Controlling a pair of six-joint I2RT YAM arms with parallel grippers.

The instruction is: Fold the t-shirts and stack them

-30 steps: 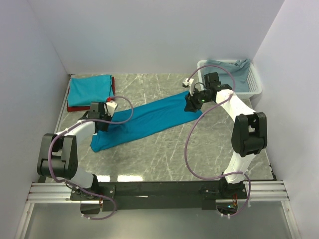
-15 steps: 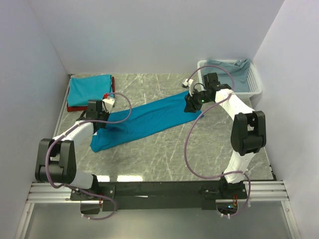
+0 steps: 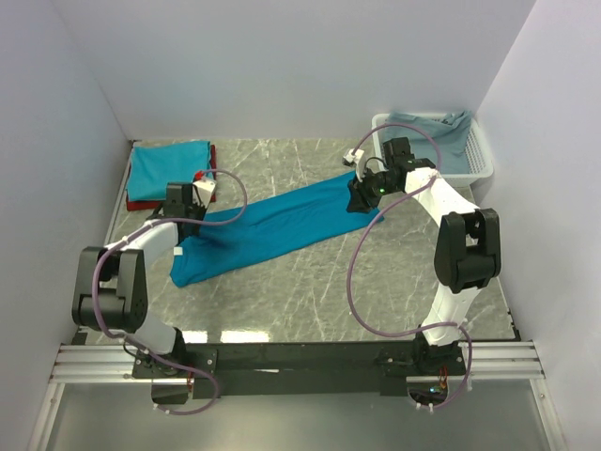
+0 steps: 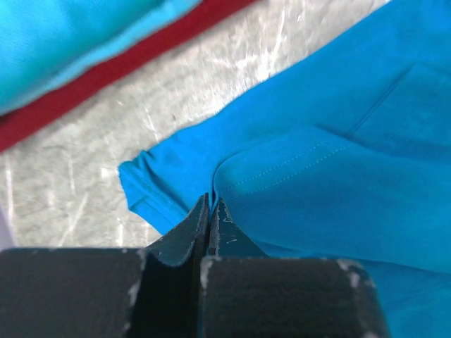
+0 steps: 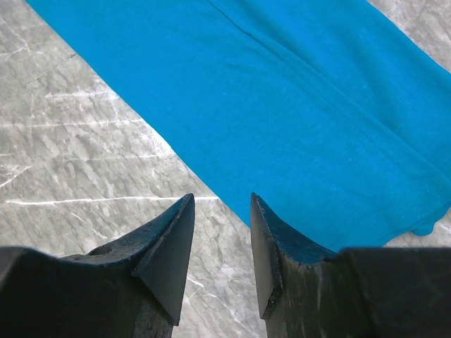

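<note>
Left gripper (image 3: 178,209) has crept toward the back of the table (image 3: 319,282), jaws pressed together, seemingly pinching the blue shirt (image 3: 282,224); right gripper (image 5: 220,211) hangs part-open, holding nothing.

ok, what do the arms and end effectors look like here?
The left arm and right arm match: white links, bulky black joint housings, a loose purple cable looping along each. The left end effector and right end effector each have two black wedge-shaped fingers tapering to thin tips, edges scuffed pale. No sleeves or readable markings.
</note>
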